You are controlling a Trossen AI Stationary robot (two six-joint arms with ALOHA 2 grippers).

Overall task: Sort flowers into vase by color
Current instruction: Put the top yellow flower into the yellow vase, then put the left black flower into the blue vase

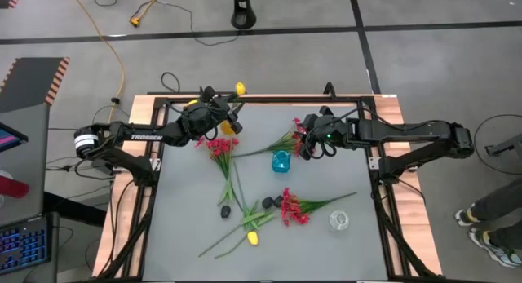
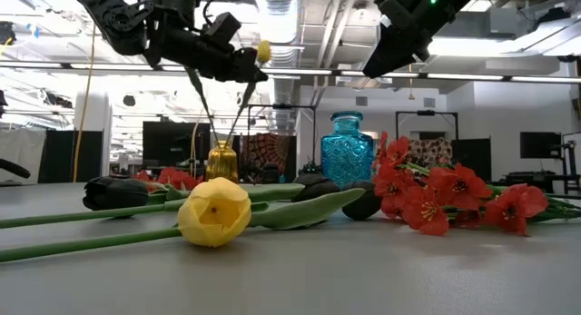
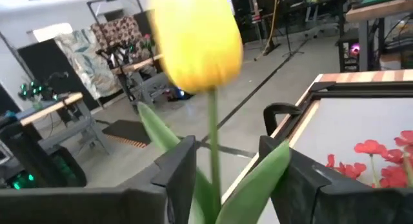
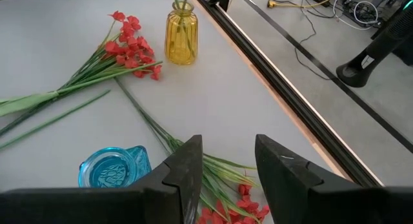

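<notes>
My left gripper (image 1: 228, 106) (image 3: 227, 179) hovers open near the table's far edge, above the yellow vase (image 2: 221, 161) (image 4: 181, 34). A yellow tulip (image 3: 197, 40) (image 1: 239, 89) stands in that vase. Its green stem (image 3: 213, 143) rises between my left fingers, and its head is above them. My right gripper (image 1: 308, 143) (image 4: 226, 172) hangs open above a red spray (image 1: 285, 141) (image 4: 226, 211) lying beside the blue vase (image 1: 280, 161) (image 4: 113, 169). Other red sprays (image 1: 218, 148) (image 1: 295, 208), black tulips (image 1: 226, 210) and a yellow tulip (image 1: 253, 236) (image 2: 214, 211) lie flat on the table.
A clear glass vase (image 1: 338, 221) stands near the table's right near corner. A black metal frame (image 1: 269, 98) and wooden border run round the grey table. Loose stems cross the middle. A person's shoes (image 1: 489, 234) show on the floor to the right.
</notes>
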